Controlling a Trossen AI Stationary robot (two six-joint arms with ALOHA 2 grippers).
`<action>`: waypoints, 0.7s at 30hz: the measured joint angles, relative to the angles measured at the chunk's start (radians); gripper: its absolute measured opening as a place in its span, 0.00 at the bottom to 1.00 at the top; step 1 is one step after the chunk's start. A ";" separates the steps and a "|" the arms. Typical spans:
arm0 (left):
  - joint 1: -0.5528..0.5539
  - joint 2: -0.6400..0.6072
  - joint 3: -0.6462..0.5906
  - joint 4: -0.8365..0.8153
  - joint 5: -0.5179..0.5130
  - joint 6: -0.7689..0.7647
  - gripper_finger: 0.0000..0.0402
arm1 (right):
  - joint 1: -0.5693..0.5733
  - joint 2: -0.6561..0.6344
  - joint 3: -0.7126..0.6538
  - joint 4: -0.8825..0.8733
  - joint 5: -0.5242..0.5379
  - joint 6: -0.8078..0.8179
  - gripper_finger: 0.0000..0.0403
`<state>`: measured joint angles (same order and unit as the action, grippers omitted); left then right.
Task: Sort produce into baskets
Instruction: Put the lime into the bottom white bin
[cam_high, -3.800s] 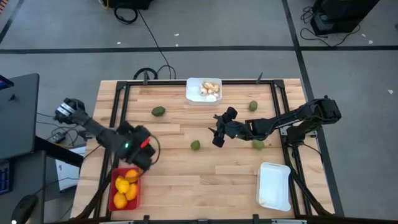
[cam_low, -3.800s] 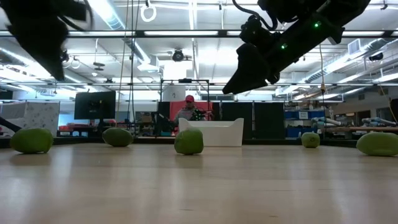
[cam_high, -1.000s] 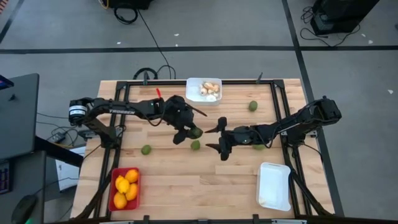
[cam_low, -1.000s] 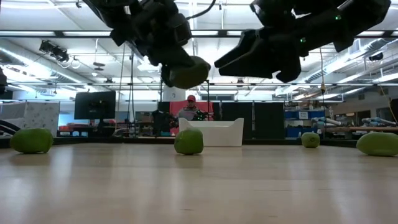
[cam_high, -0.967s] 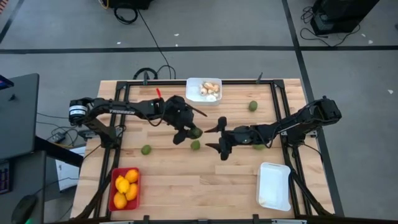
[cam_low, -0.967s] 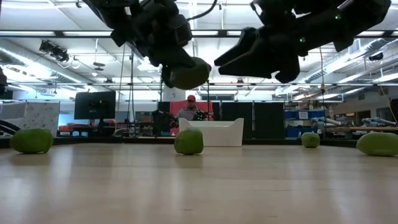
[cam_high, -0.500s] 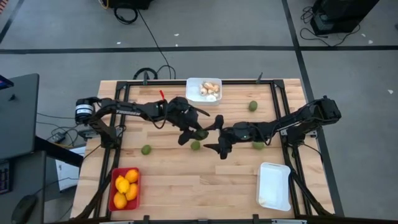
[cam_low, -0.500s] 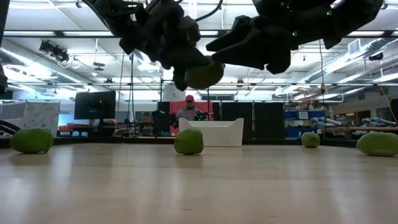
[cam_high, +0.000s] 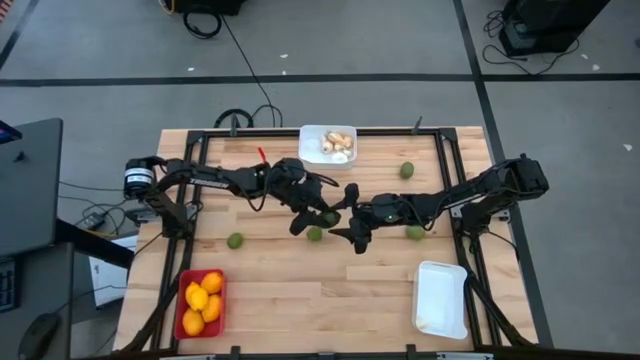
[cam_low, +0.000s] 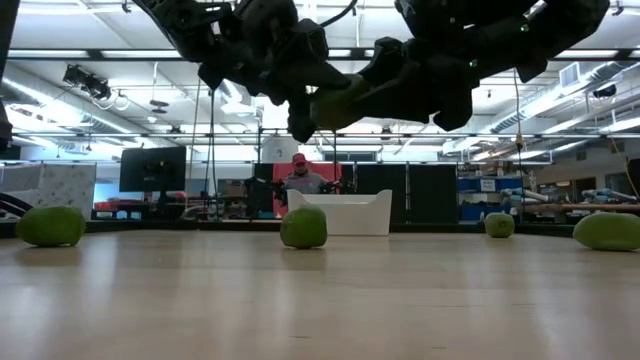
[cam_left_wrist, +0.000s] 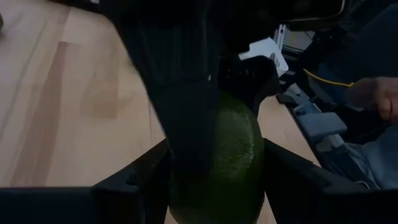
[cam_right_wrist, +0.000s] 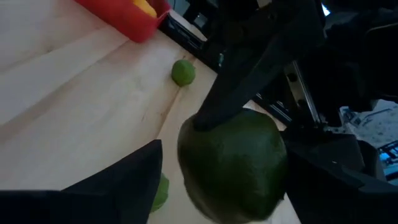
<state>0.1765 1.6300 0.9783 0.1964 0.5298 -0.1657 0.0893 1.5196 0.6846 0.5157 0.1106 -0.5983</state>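
My left gripper (cam_high: 318, 216) is shut on a dark green fruit (cam_high: 328, 217) and holds it in the air over the middle of the table. My right gripper (cam_high: 346, 216) is open, and its two fingers stand on either side of the same fruit (cam_right_wrist: 233, 165). Four more green fruits lie on the wood, one (cam_high: 314, 234) just below the grippers and three others farther off (cam_high: 235, 241) (cam_high: 414, 233) (cam_high: 407, 170). The red basket (cam_high: 183, 318) holds yellow-orange fruits. A white basket (cam_high: 310, 152) at the far edge holds pale mushroom pieces. My left gripper pinches the green fruit's sides (cam_left_wrist: 214, 143) between its two fingers. It comes from the table's left, slanting slightly down. The fruit (cam_low: 335, 105) hangs clear of the table. My right gripper's fingers (cam_right_wrist: 134, 180) flank the fruit; a gap shows at one finger, and whether the other touches I cannot tell.
A second white basket (cam_high: 441, 298) stands at the near right. A metal frame (cam_high: 190, 170) runs along the table's left, far and right sides. In the room beyond the far edge sits a person (cam_low: 300, 178).
My left gripper has moved well toward the table's right and turned far round, so the green fruit now sits between my right gripper's open fingers. The fruit has stayed clear of the table.
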 joint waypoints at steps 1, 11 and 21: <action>-0.002 0.001 0.000 0.004 -0.002 0.000 0.55 | -0.002 0.000 0.000 -0.002 0.000 0.000 0.76; -0.014 0.002 0.000 0.012 -0.017 0.006 0.55 | -0.006 -0.001 0.000 0.000 0.002 0.010 0.50; -0.011 -0.002 0.004 0.039 -0.179 0.067 0.67 | -0.006 -0.017 0.017 -0.271 -0.052 0.514 0.51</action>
<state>0.1655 1.6282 0.9820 0.2355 0.3512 -0.0987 0.0832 1.5024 0.7018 0.2451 0.0590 -0.0846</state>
